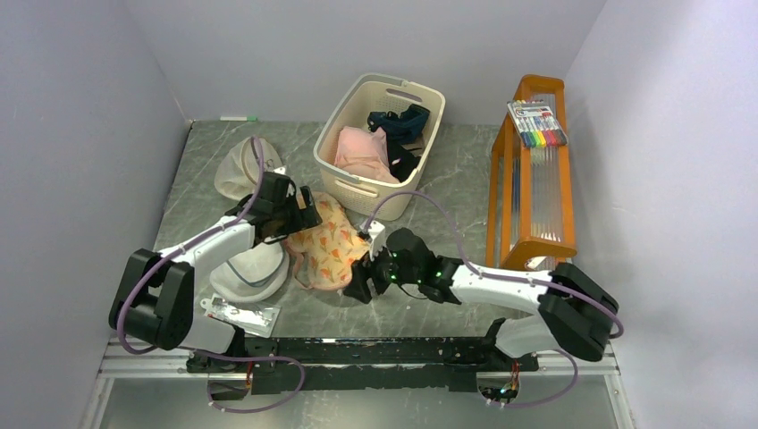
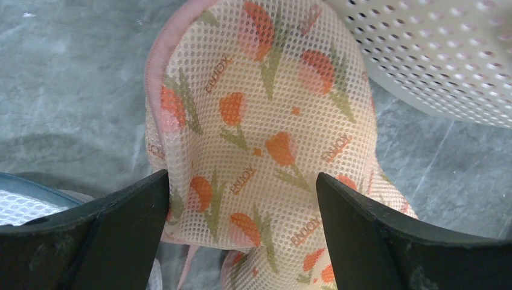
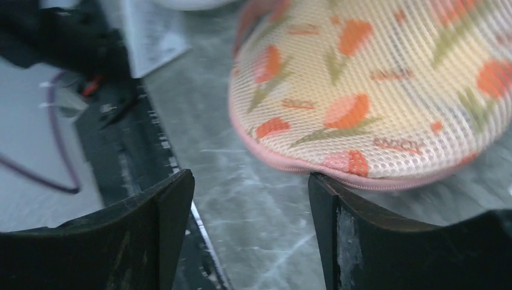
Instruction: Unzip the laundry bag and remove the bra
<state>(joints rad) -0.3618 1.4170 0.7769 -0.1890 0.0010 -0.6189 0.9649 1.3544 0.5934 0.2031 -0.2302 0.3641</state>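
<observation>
I judge the unzipping barely begun: the laundry bag (image 1: 329,243) lies at the basket's (image 1: 356,186) seven o'clock, my left gripper (image 1: 302,220) gaping at its ten, my right gripper (image 1: 359,286) gaping at its five, and next I must find the zip pull.

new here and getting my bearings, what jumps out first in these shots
The peach orange-print laundry bag lies mid-table between the open left gripper and the open right gripper. A white basket stands behind it, and an orange rack runs along the right edge.
</observation>
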